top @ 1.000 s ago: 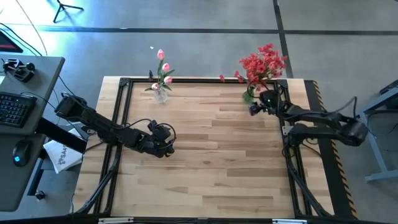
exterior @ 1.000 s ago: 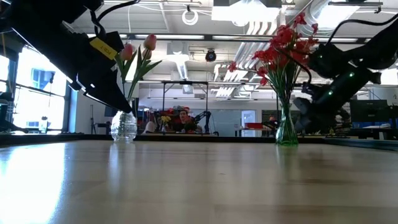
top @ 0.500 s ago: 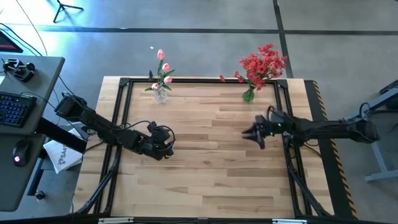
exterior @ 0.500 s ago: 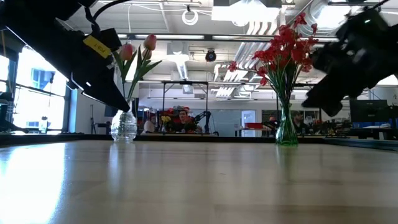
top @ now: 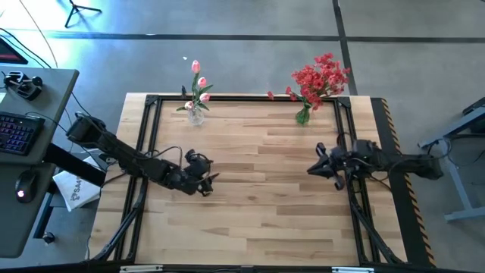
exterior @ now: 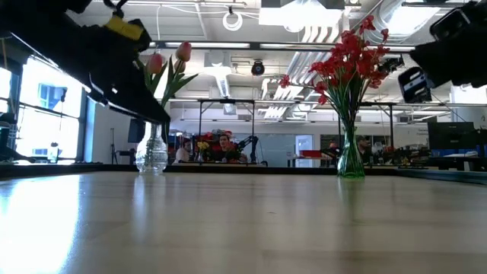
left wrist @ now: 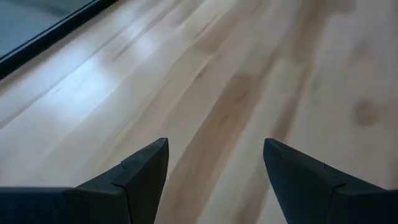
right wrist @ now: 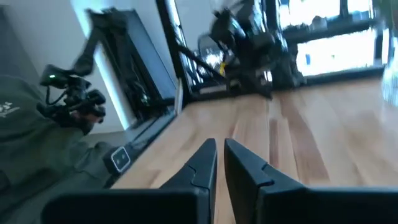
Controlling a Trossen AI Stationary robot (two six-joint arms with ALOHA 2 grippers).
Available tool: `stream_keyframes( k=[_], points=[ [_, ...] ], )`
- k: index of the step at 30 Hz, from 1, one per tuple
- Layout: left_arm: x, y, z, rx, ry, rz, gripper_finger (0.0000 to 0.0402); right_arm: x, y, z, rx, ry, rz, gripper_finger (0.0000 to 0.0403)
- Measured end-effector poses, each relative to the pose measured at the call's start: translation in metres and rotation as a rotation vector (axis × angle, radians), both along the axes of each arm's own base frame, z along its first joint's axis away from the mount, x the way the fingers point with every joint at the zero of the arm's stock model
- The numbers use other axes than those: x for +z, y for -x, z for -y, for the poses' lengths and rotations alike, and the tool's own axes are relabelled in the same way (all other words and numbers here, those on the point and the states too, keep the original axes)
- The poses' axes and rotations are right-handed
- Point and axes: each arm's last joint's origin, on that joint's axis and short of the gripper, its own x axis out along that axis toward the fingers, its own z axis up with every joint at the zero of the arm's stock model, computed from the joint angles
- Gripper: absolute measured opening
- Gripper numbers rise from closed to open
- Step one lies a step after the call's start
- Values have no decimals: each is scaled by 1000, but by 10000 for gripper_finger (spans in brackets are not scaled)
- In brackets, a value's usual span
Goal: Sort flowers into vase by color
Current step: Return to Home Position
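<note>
You are in an open-plan robotics lab: a pale wooden plank table (top: 258,212) stands on bare grey concrete floor (top: 250,61) beside a grey desk (top: 53,91) with a black keyboard (top: 17,130), under exposed white ceiling ducts (exterior: 319,34).

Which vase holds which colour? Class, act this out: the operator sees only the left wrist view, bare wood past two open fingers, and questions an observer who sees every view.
Observer: The red flowers stand in the green vase, at the back edge of the table towards its right corner.
Operator: And the pink ones?
Observer: The pink flowers stand in the transparent vase, also at the back edge but left of the middle, well apart from the green one.
Operator: Is the other arm near either vase?
Observer: No. The right gripper hangs above the table's right side, clear of both vases, fingers together and holding nothing.
</note>
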Motion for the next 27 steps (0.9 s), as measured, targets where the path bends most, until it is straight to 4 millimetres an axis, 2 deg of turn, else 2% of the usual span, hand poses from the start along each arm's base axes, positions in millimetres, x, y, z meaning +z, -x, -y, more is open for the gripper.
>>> stream_keyframes(
  k=[5,9,15,19,23,27],
  points=[
    [5,-5,-13,-179,28,197,250,5,4,0,8,39,73,23],
    [21,3,-34,-271,-5,324,250,4,3,0,7,48,64,23],
    [42,42,-68,-318,-9,427,250,4,3,1,-35,47,61,23],
    [48,69,-83,-361,13,496,250,4,3,1,-35,37,57,24],
    [48,89,-91,-386,12,551,250,4,3,1,-34,0,46,24],
    [40,104,-92,-389,-9,571,250,4,3,1,-34,-3,45,24]
  ],
)
